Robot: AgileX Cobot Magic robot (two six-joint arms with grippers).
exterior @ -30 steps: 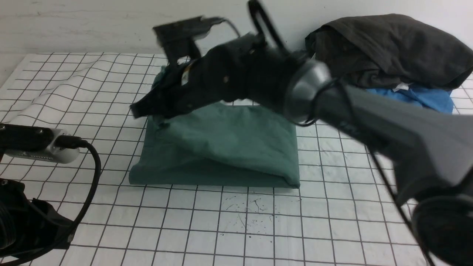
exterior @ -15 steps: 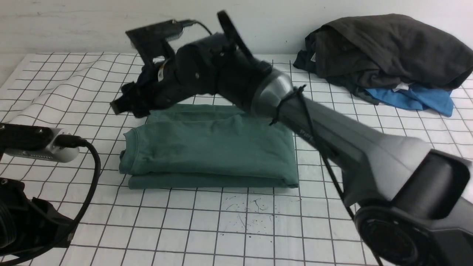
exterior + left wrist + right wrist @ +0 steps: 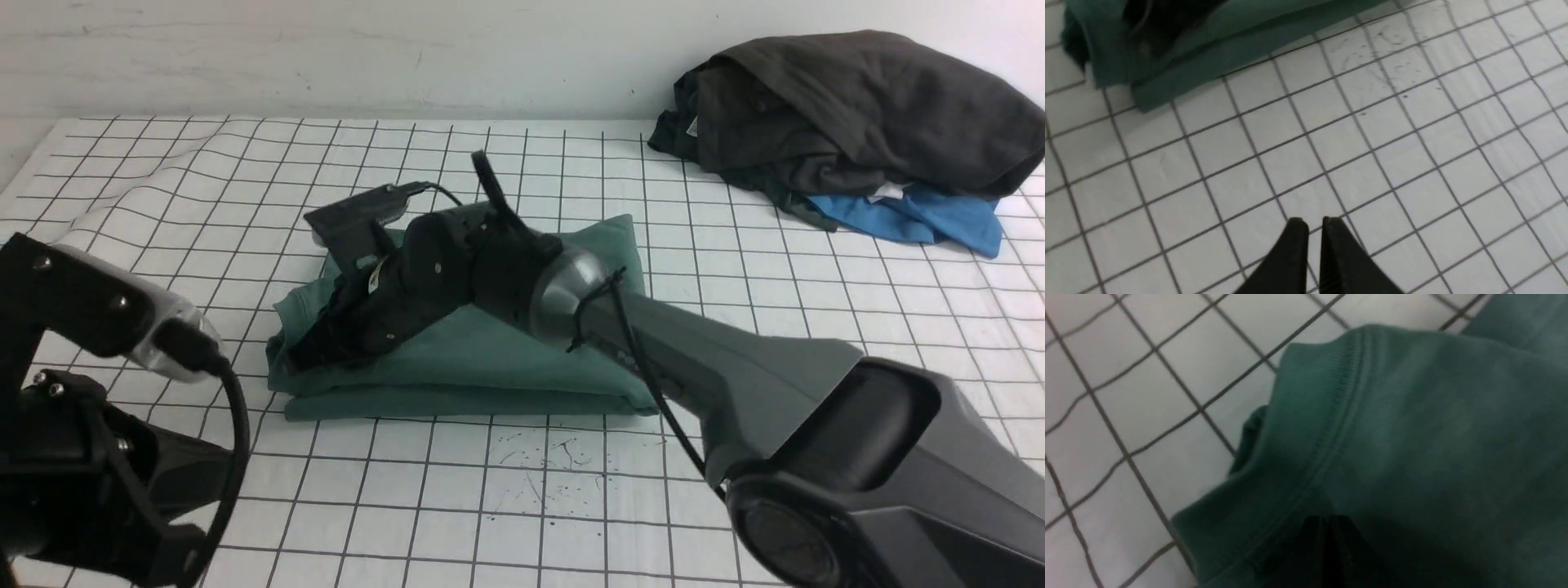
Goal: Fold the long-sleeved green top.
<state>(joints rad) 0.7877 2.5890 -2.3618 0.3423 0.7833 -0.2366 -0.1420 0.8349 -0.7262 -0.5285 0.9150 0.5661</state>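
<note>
The green long-sleeved top [image 3: 506, 367] lies folded into a rectangle on the middle of the gridded cloth. My right arm reaches across it from the right. The right gripper [image 3: 298, 359] rests low on the top's left end, near the ribbed collar edge [image 3: 1331, 388]. In the right wrist view its jaws [image 3: 1327, 522] are pressed together on the green fabric [image 3: 1433, 428], with nothing between them. My left gripper [image 3: 1310, 222] hovers shut over bare white cloth, nearer than the top's left front corner [image 3: 1147, 90].
A heap of dark grey-brown garments [image 3: 849, 106] with a bright blue garment [image 3: 922, 216] under it sits at the back right. The white gridded cloth [image 3: 522, 498] is wrinkled at the far left [image 3: 139, 188]. The left arm's body [image 3: 82, 408] fills the near left corner.
The right arm carried the lifted part of the top leftward, laid it down as a fold, then sank onto the top's left end. The left arm's body has shifted up at the near left.
</note>
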